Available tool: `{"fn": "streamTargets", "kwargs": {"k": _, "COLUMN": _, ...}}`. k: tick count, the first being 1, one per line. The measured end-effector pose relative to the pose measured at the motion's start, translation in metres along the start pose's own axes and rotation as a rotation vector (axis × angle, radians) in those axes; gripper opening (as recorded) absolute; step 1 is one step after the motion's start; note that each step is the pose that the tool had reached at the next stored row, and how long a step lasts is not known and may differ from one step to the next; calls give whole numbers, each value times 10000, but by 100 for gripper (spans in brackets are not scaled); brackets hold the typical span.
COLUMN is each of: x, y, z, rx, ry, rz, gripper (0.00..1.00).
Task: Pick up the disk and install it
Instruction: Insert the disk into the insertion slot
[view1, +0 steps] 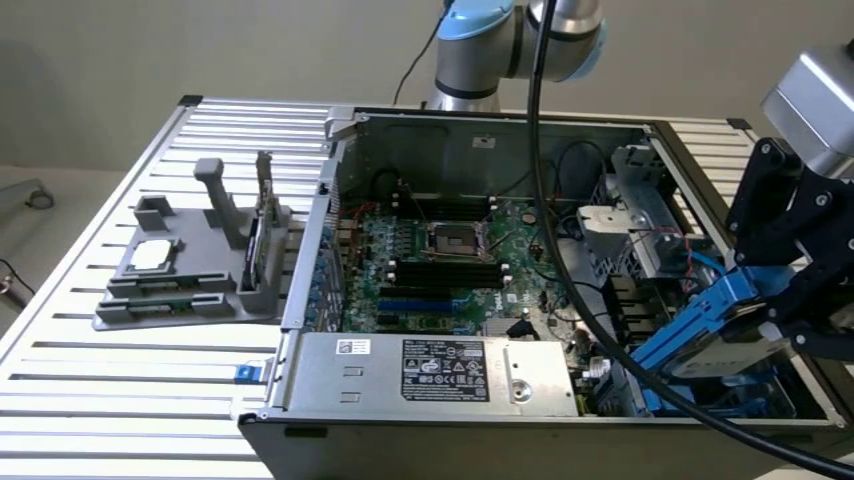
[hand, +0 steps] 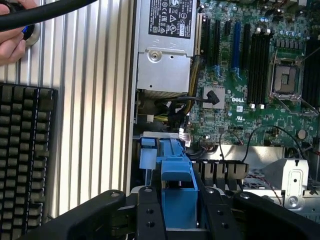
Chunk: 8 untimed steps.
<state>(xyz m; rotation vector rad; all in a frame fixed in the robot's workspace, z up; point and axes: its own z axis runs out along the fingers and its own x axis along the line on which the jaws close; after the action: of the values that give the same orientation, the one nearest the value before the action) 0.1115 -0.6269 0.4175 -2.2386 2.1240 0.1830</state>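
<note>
Blue-framed disk (hand: 176, 174) in opening claw (hand: 181, 216), over case (view1: 494, 132).

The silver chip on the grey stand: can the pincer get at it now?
Probably not. The pincer is opening around the disk over the case, at the exterior view's right; the chip lies outside the case, at the left.

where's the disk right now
The disk is at the exterior view's right, tilted in the opening end effector over the open computer case, beside its silver power supply.
</note>
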Motion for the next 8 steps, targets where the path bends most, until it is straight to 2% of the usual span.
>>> {"fn": "streamTargets", "kwargs": {"k": 2, "x": 5, "y": 0, "z": 5, "rx": -1, "ry": -30, "rz": -15, "gripper": 33}}
{"fn": "streamTargets", "kwargs": {"k": 3, "x": 8, "y": 0, "z": 7, "rx": 0, "ry": -44, "rz": -22, "gripper": 40}}
{"fn": "streamTargets", "kwargs": {"k": 4, "x": 10, "y": 0, "z": 7, "rx": 0, "ry": -58, "rz": -28, "gripper": 40}}
{"fn": "streamTargets", "kwargs": {"k": 5, "x": 12, "y": 0, "z": 10, "rx": 0, "ry": -77, "rz": -35, "gripper": 46}}
{"fn": "streamTargets", "kwargs": {"k": 7, "x": 19, "y": 0, "z": 16, "rx": 1, "ry": -119, "rz": -48, "gripper": 46}}
{"fn": "streamTargets", "kwargs": {"k": 8, "x": 21, "y": -1, "z": 19, "rx": 1, "ry": -138, "rz": -54, "gripper": 53}}
